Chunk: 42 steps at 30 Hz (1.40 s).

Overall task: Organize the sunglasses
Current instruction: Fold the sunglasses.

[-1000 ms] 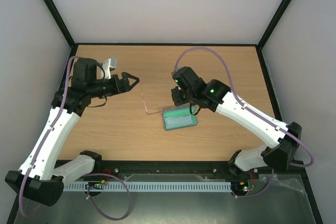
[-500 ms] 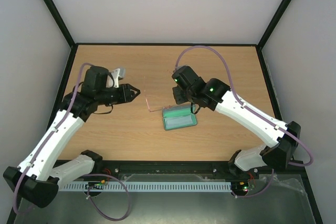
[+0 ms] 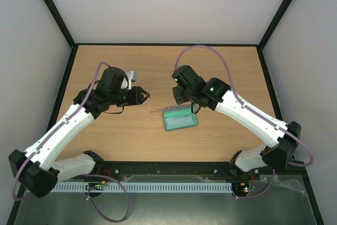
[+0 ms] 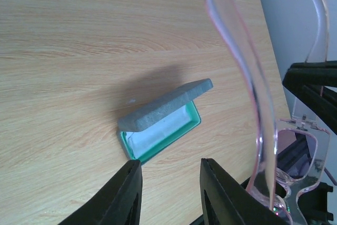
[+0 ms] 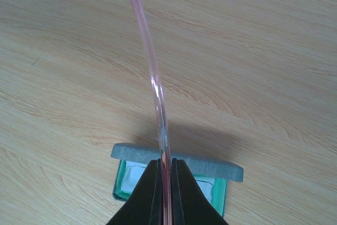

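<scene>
The sunglasses (image 3: 150,107) have a thin pink translucent frame and hang above the table between the two arms. My right gripper (image 5: 167,162) is shut on one slim temple arm (image 5: 152,77), which runs up and away from the fingertips. In the top view the right gripper (image 3: 176,100) sits just above the case. My left gripper (image 3: 147,97) is at the glasses' left end. In the left wrist view its jaws (image 4: 170,163) stand apart with only table between them. The other temple arm (image 4: 247,77) and a lens (image 4: 295,151) lie just outside the right finger.
A grey-blue oblong case (image 3: 180,119) with green lining lies open on the wooden table below the glasses. Its lid (image 4: 163,106) is propped up, and a pale cloth (image 4: 160,130) lies inside. Black frame edges bound the table.
My left arm has swung right to the glasses' left end, and its jaws have narrowed from wide open. The right arm and the case have stayed put.
</scene>
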### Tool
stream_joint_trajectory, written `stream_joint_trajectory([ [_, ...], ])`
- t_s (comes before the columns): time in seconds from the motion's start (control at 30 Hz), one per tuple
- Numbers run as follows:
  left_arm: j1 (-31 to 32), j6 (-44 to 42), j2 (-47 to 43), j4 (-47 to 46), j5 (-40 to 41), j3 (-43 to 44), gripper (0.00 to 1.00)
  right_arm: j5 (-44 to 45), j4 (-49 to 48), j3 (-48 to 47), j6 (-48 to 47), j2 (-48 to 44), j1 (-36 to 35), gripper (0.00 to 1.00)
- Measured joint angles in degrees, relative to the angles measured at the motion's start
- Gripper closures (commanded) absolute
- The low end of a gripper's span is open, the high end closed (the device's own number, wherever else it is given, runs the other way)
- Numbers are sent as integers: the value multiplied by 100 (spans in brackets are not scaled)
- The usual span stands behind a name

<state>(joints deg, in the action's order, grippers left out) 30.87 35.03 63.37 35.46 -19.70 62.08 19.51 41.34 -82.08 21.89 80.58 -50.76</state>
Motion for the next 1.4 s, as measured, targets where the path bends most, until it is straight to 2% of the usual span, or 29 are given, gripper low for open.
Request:
stream_joint_trajectory([
  [1.1, 1283, 249, 636, -258, 501, 415, 66, -13, 216, -192, -94, 136, 0, 99],
  [1.3, 1388, 280, 688, -306, 498, 468, 59, -15, 227, -199, -92, 181, 0, 99],
  [1.4, 1388, 267, 688, -295, 529, 485, 52, -24, 227, -199, -92, 184, 0, 99],
])
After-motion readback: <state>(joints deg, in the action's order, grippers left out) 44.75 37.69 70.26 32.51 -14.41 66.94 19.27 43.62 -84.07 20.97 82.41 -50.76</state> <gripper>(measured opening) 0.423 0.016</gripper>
